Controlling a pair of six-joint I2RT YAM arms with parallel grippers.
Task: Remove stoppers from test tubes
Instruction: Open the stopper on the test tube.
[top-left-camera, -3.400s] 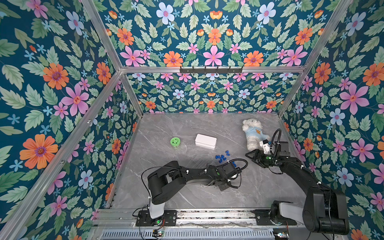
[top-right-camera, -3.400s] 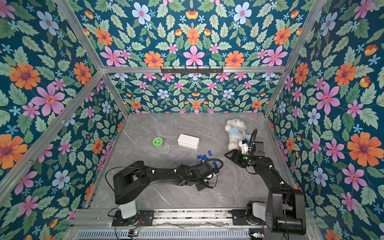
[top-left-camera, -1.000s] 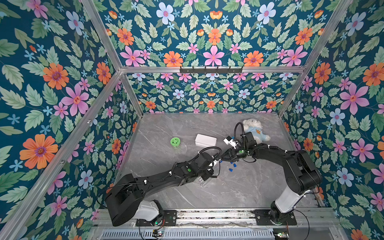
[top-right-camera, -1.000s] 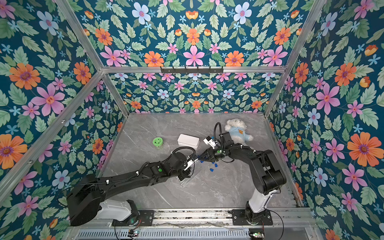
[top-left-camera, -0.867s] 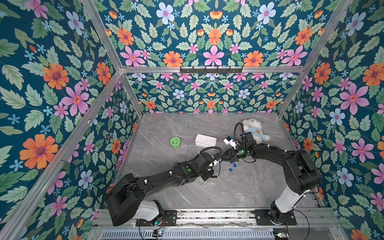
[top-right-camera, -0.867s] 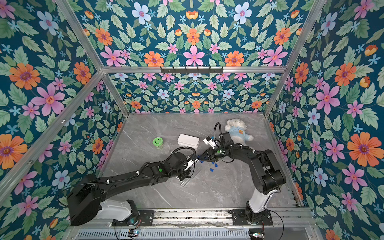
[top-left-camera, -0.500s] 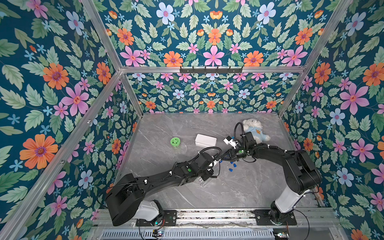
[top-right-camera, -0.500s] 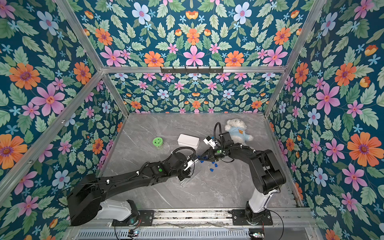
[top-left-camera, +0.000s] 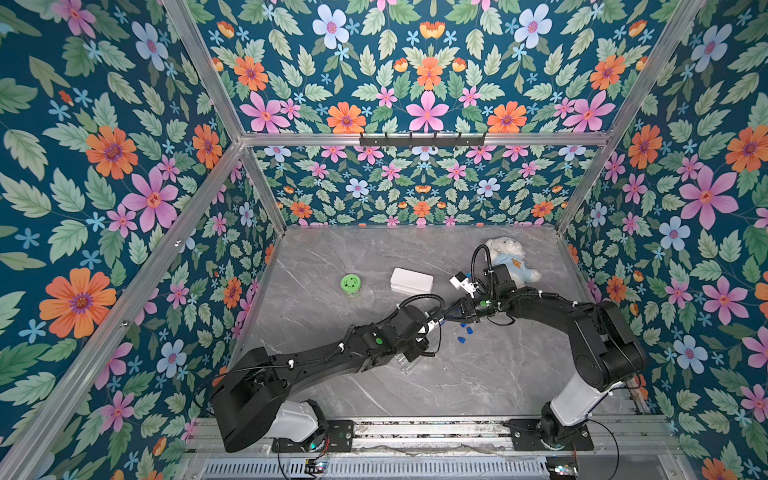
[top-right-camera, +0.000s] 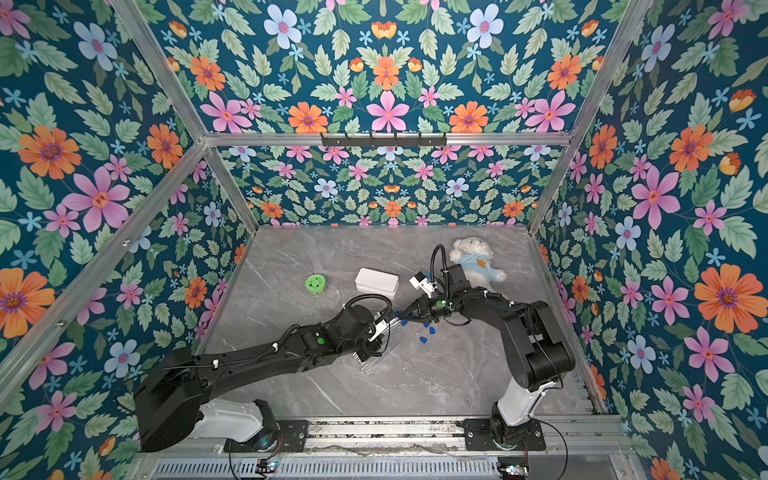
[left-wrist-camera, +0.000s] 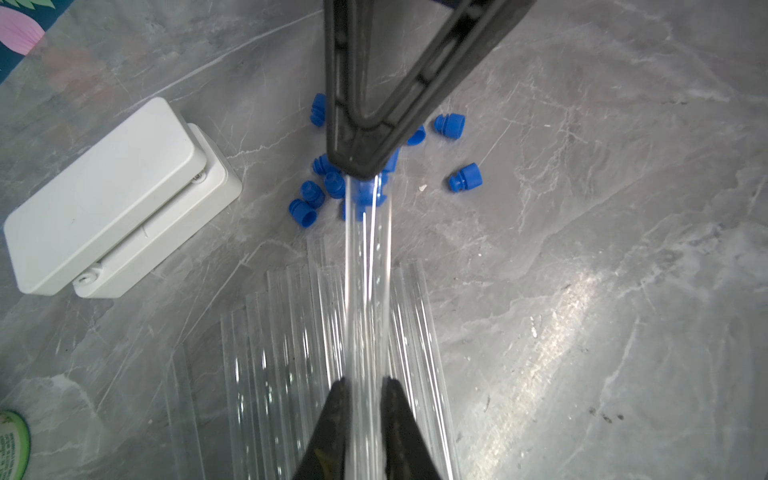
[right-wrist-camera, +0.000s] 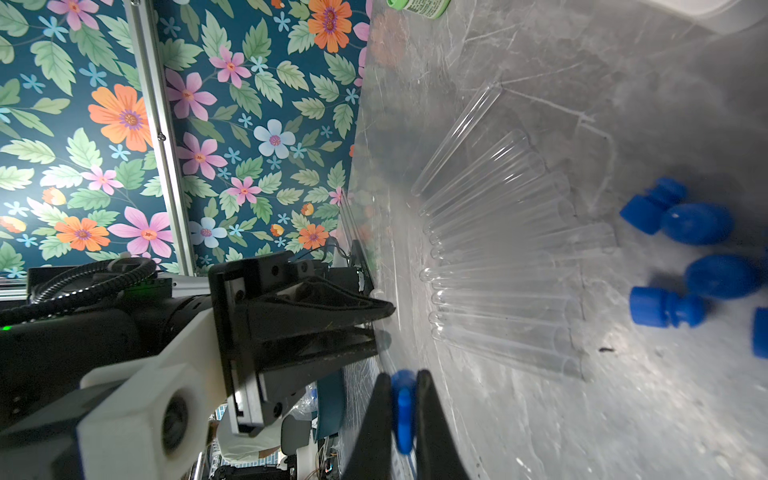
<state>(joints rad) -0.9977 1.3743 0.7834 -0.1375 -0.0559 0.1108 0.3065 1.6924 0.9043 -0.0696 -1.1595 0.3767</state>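
Right fingers (right-wrist-camera: 434, 428) swung in leftward — now pinch a blue stopper (right-wrist-camera: 402, 401). Left fingers (left-wrist-camera: 332, 424) clamp the test tube (left-wrist-camera: 368, 291).

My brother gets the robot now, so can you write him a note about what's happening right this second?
Left gripper: shut on one test tube, held above the table.
Right gripper: shut on the blue stopper at that tube's mouth.
Done: the other tubes lie open in a row, loose stoppers near the white box.
To do: pull this stopper out; it looks like the last.
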